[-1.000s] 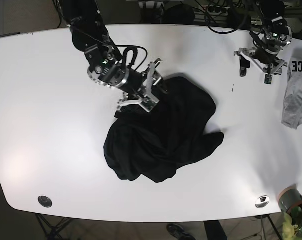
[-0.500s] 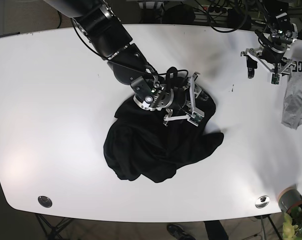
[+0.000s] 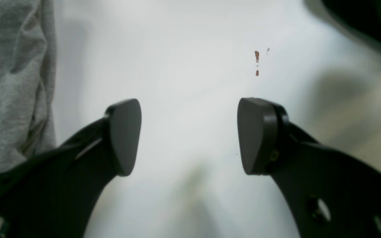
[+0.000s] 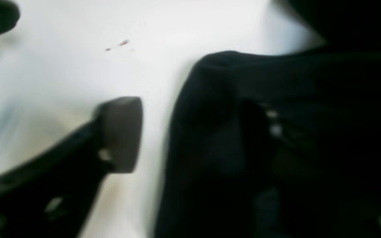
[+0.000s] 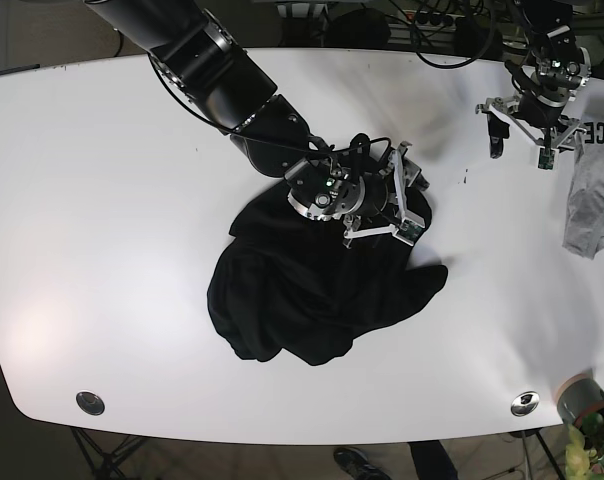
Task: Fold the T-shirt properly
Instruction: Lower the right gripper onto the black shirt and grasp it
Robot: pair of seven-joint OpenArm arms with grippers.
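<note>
White table (image 5: 102, 200), seen from the base camera. Black T-shirt (image 5: 312, 290) lies crumpled in a heap near the table's middle, one lobe reaching toward the right.

Right arm reaches in from the upper left of that view; right gripper (image 5: 407, 200) sits over the shirt's upper right edge, jaws spread. In the right wrist view one finger (image 4: 121, 132) is over bare table just beside the black cloth (image 4: 276, 132); the other is lost against the dark fabric, so contact with the shirt cannot be told.

Small brown marks (image 5: 466, 178) on the table between the shirt and the far right.

Left gripper (image 5: 522, 128) hovers at the upper right over bare table, well apart from the shirt. Left wrist view: fingers (image 3: 124, 135) wide apart, nothing between them.

Grey garment (image 5: 592, 190) with dark lettering lies at the right edge, just beside the left gripper.
</note>
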